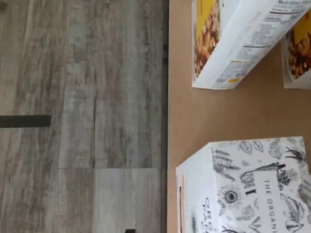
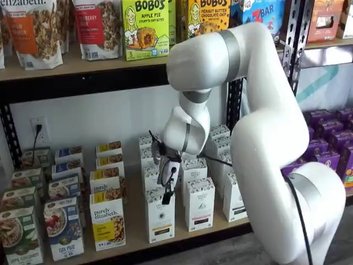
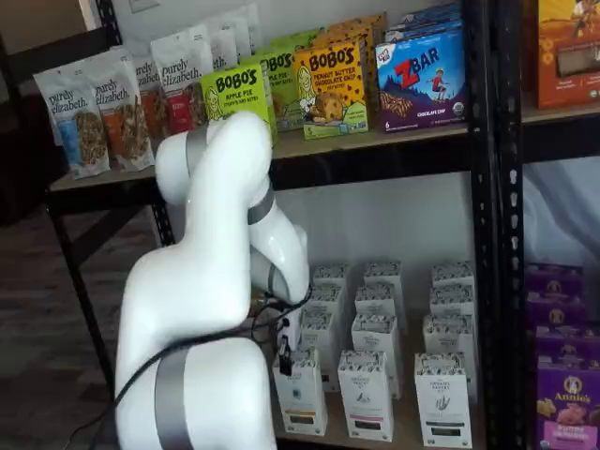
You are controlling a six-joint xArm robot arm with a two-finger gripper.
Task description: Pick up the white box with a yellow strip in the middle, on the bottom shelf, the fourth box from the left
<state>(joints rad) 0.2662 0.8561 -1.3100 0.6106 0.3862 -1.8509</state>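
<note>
Lower centre of both shelf views: the white box (image 2: pixel 160 215) — tall narrow carton, speckled patterned top, thin yellow-orange strip above dark print — upright at the front edge of the bottom shelf (image 2: pixel 132 245). It also shows at lower centre of a shelf view (image 3: pixel 302 394), beside the arm's base.

Directly over the box's top: the gripper (image 2: pixel 167 190), white body with black fingers pointing down, a cable running beside it. The fingers show as one dark shape; from the pictures the gap is hard to make out, and the jaws stand spread as wide as they go with nothing between them. No contact with the box can be made out.

Right of the white box: a like carton with a reddish strip (image 2: pixel 199 204), just beside it. Left of it: the purely elizabeth box (image 2: pixel 107 221) with a yellow label.

Wrist view: a patterned carton top (image 1: pixel 257 184) on the wooden board, grey plank floor (image 1: pixel 82 116) past the board's edge — two granola boxes (image 1: pixel 228 39) near.
</note>
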